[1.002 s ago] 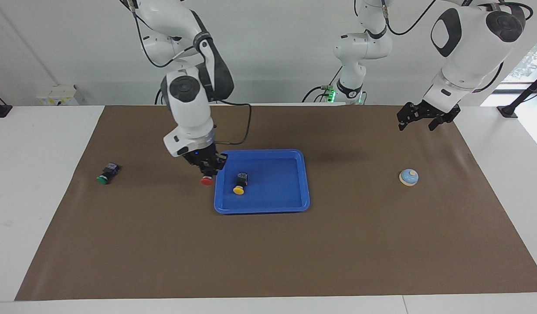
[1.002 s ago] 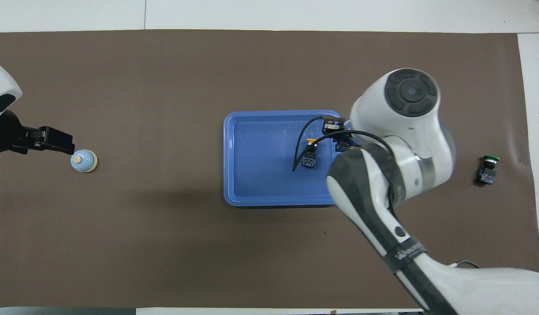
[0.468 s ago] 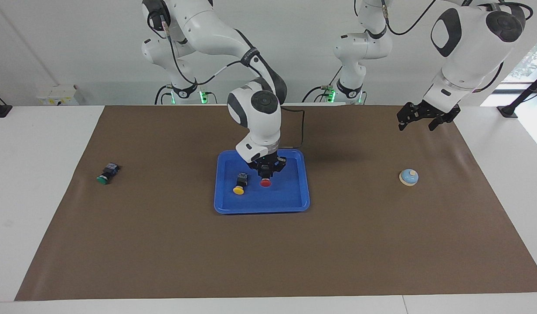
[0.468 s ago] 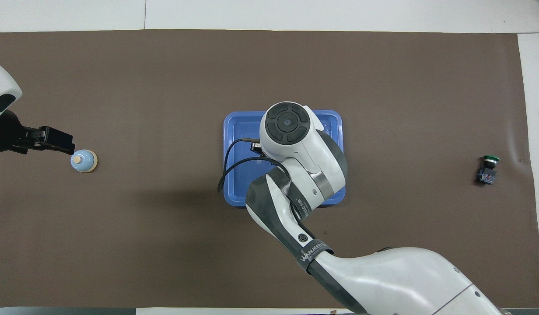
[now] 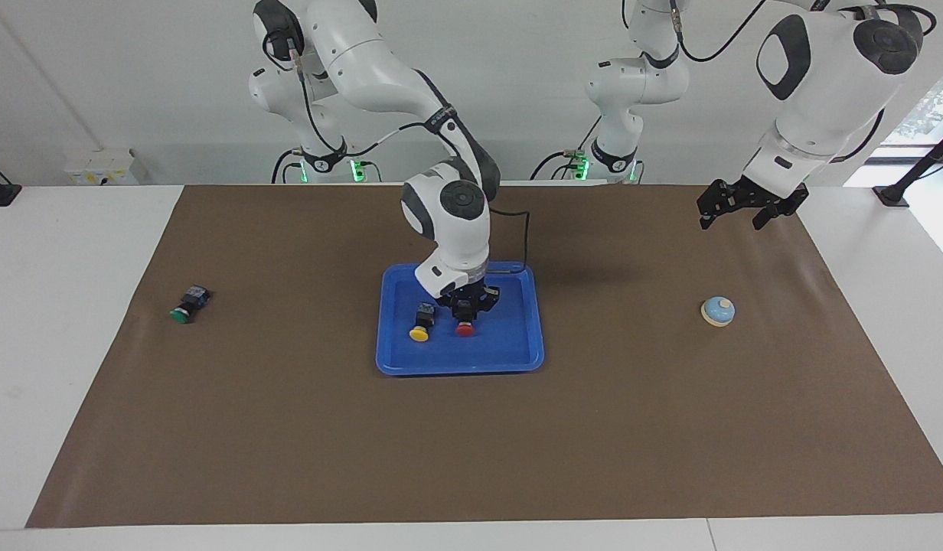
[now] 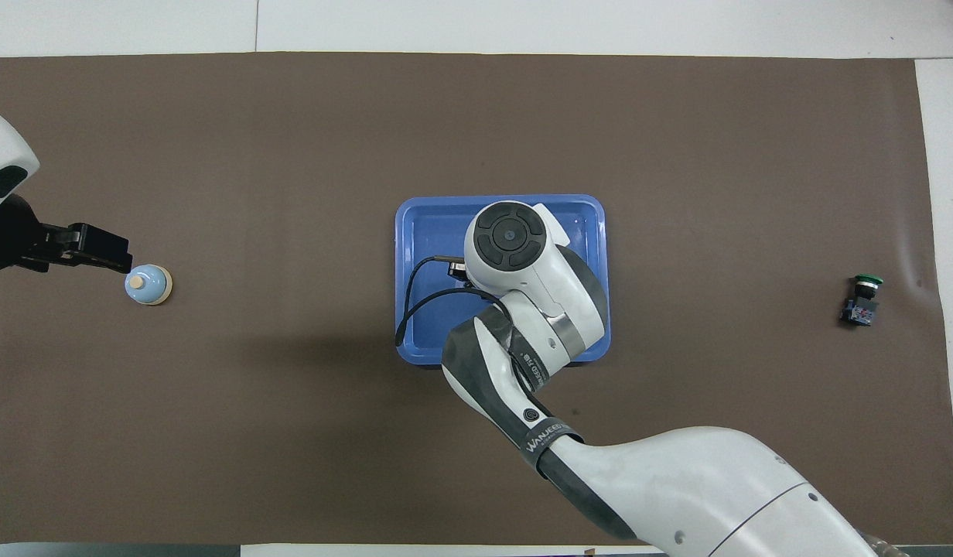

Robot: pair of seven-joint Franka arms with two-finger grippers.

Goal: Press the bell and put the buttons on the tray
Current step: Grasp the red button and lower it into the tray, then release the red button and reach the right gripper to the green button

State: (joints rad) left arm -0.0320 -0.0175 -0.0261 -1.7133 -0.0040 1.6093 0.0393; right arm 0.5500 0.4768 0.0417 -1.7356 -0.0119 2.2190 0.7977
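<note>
The tray (image 5: 517,356) looks like smooth glossy blue plastic, with a bit of sheen along the rim. The brown mat (image 5: 471,444) under it is matt, paper or thin cloth, slightly rippled near its edges. The arm shells (image 6: 523,263) are shiny white plastic with dark matt joints. The bell (image 5: 718,311) at mid-right seems smooth, maybe painted metal, hard to say.
</note>
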